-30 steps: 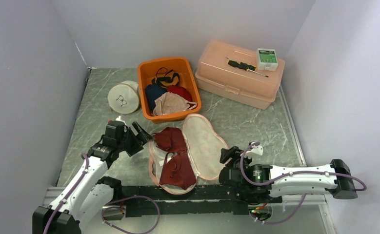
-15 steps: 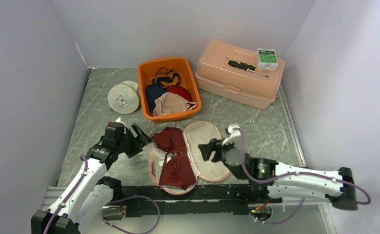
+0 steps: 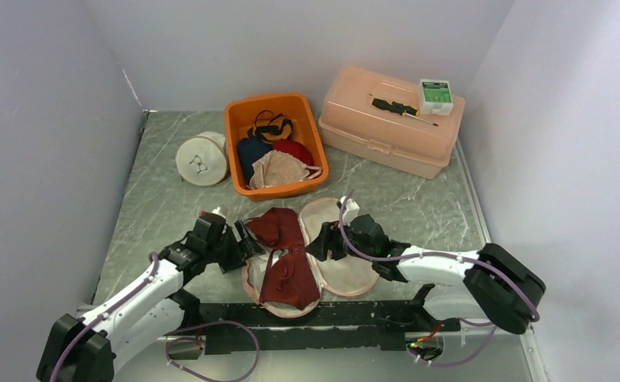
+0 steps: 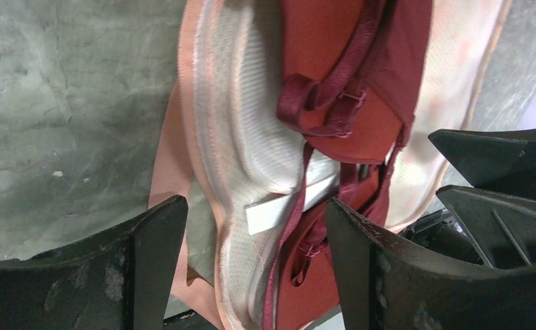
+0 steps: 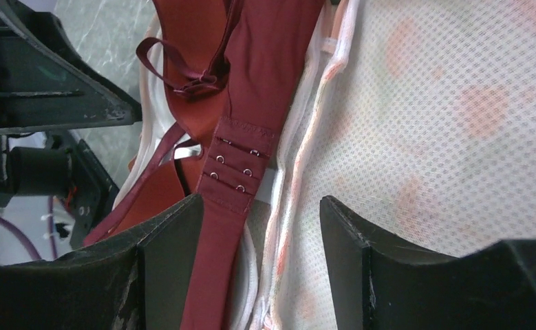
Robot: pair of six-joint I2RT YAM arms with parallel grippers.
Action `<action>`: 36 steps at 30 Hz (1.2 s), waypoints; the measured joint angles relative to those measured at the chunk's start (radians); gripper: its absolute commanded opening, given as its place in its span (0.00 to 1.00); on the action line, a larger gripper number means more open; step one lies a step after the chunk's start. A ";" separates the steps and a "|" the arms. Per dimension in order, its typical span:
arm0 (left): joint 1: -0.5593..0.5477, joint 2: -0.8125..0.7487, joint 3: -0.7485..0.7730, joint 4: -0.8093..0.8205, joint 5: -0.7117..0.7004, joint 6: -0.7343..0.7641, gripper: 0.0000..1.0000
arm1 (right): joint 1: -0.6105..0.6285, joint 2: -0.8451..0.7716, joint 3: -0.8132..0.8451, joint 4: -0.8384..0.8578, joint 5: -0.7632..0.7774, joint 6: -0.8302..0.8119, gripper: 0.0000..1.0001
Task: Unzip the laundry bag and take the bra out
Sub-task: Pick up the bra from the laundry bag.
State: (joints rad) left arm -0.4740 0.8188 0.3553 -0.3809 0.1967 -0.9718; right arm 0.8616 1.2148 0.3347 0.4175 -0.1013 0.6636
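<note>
Currently, lower centre: laundry bag [image 3: 345, 269] unzipped, bra [image 3: 287, 274] exposed; our left gripper [image 3: 243, 239] and right gripper [image 3: 319, 246] gape empty; next we should pinch bra.

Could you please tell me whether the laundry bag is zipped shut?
No, the laundry bag lies spread open with the dark red bra exposed on it.

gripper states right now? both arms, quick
Left gripper: open, holding nothing, over the laundry bag rim.
Right gripper: open, holding nothing, over the bra.
</note>
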 measured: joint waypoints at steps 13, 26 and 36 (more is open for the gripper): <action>-0.013 0.134 -0.003 0.061 -0.034 -0.010 0.71 | -0.100 0.067 -0.054 0.039 0.053 0.100 0.66; -0.043 0.404 0.054 0.332 0.042 0.018 0.53 | -0.135 -0.080 -0.079 -0.072 0.134 0.096 0.73; -0.047 0.452 0.097 0.345 0.013 0.036 0.57 | -0.150 -0.009 0.016 -0.063 -0.108 0.107 0.70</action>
State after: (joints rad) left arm -0.5209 1.2705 0.4526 -0.0357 0.2092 -0.9356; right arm 0.7113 1.2060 0.3511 0.3542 -0.2092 0.7708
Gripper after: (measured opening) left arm 0.531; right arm 0.714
